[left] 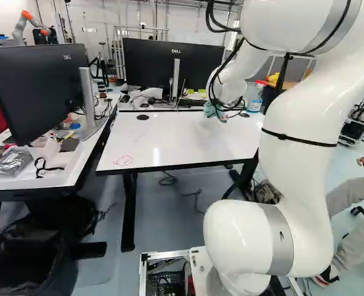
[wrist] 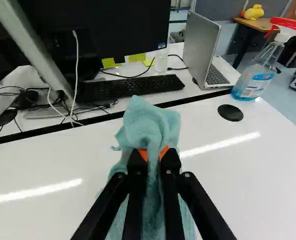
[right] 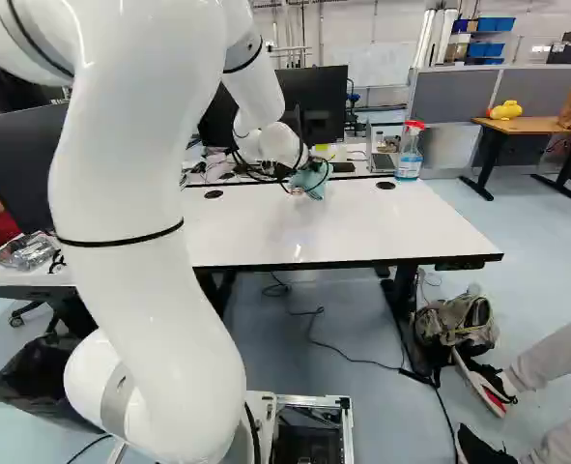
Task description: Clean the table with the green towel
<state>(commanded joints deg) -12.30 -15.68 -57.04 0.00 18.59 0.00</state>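
Desk [left: 182,143], one: white top, dark rim, a glossy strip of reflected light across it.
Near-left corner: pink scrawl [left: 122,160], one; likely to want repeated passes.
Far-left corner, just in from it: round black cap [left: 143,117], one.
Far edge, right of its middle: green towel [wrist: 150,125], bunched; its folds stand above the grip and hang below. Contact with the desk: none.
Fingers [wrist: 171,162], one pair, orange-padded: drawn close together, pinching the towel from both sides.
Far-right corner: second black cap [wrist: 230,112]; beside it, spray bottle [wrist: 258,72], upright, red-topped.
Step in hand, as judged: carrying the towel above the desk, not yet wiping. Wiping is best done with the hanging cloth pressed lightly flat, bare fingertips clear of the top, in overlapping strokes parallel to the far edge, turning short of the bottle, then working toward the near edge.
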